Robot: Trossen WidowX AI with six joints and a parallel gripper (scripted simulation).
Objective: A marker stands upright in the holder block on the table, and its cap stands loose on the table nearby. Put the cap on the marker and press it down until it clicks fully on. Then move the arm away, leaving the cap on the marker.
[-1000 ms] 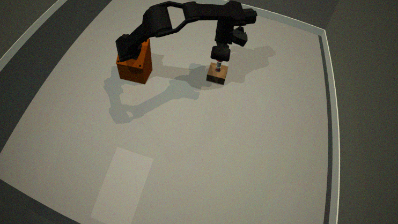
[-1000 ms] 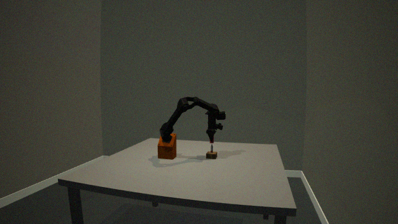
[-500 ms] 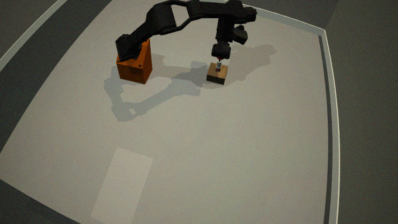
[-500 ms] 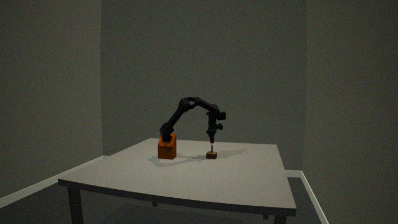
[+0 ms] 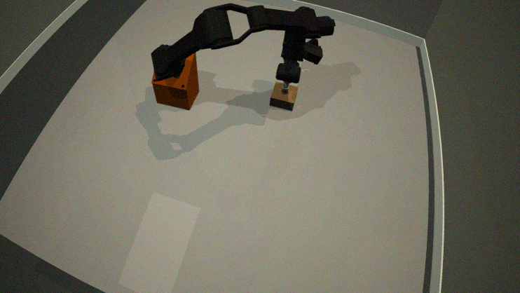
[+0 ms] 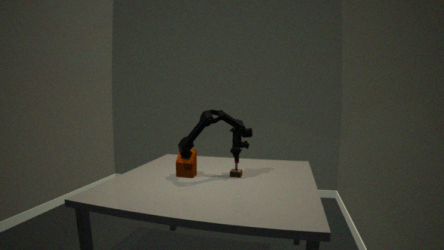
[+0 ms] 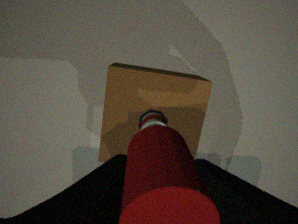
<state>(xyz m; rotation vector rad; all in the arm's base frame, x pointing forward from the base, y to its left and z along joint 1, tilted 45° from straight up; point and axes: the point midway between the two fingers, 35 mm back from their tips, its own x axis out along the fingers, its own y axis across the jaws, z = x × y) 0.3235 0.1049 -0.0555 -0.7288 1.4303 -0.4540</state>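
Note:
The wooden holder block [image 5: 276, 93] [image 6: 232, 174] [image 7: 122, 87] stands on the table. The marker [image 5: 285, 86] [image 6: 236, 166] [image 7: 152, 121] stands upright in it, with its grey-white body showing above the block. My gripper [image 5: 286, 80] [image 6: 236, 159] [image 7: 160, 166] points straight down above the block and is shut on the red cap [image 6: 236, 161] [image 7: 155, 150]. The cap is in line with the marker, directly above or around its top. In the wrist view the cap hides the marker's upper end, so how far it sits over the tip cannot be told.
The orange base block [image 5: 171, 94] [image 6: 186, 168] of the arm stands to the left of the holder block. A pale rectangular patch [image 5: 160, 240] lies on the table [image 5: 309, 189] [image 6: 201, 198] in the top view. The arm's shadows fall around the block.

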